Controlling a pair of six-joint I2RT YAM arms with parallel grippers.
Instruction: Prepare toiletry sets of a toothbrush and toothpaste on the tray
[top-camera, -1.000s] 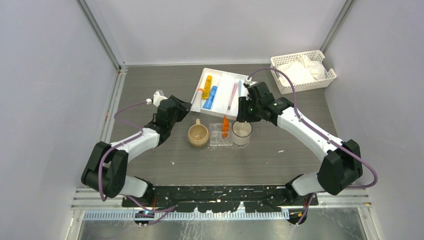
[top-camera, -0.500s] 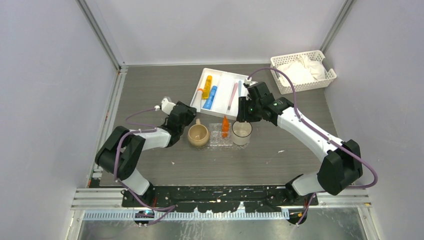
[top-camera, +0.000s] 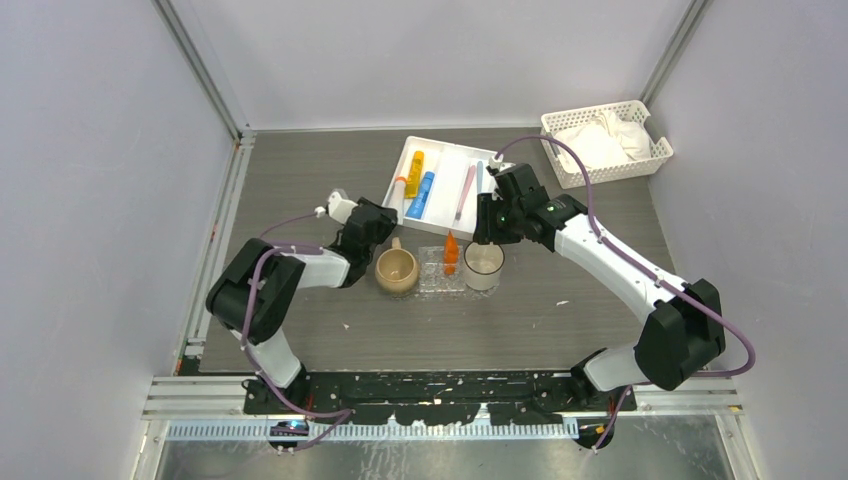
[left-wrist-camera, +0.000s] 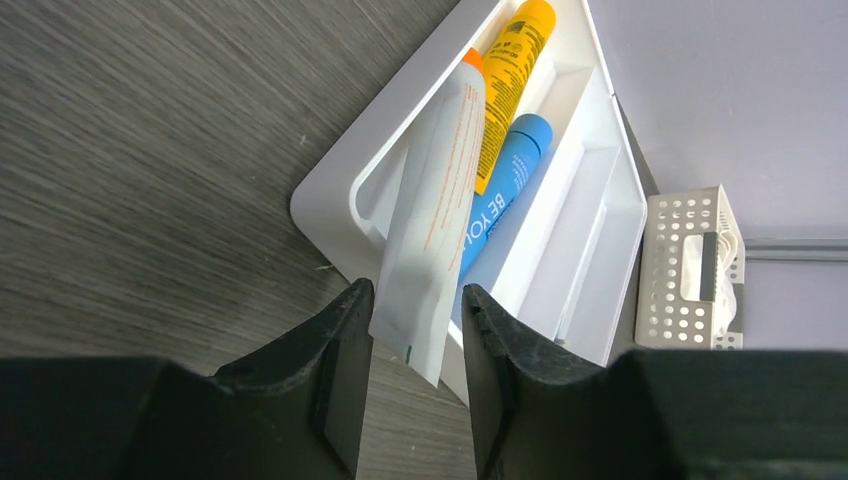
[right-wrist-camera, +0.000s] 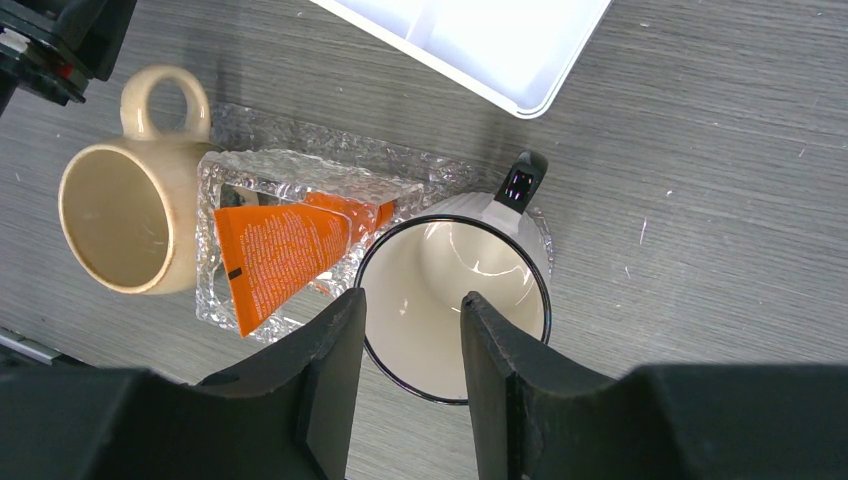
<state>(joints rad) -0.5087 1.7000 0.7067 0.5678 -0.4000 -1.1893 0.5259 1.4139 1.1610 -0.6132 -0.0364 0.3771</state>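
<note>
Left claw (left-wrist-camera: 414, 302) straddles a white toothpaste tube (pinch unclear); right claw (right-wrist-camera: 411, 302) spread above the mug (right-wrist-camera: 500, 250)

Left arm (top-camera: 300, 268): elbow folded back close to its base, forearm reaching forward and inward. Left hand (left-wrist-camera: 417, 300) held low, fingers partly apart.

Right arm (top-camera: 610, 255): stretched long toward centre, wrist bent down. Right hand (right-wrist-camera: 410, 300) pointing downward, fingers partly apart.

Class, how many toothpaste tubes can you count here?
4. An orange tube sits on the clear tray; a yellow tube, a blue tube and a white tube lie in the white compartmented tray. The right arm may hide others.
</note>
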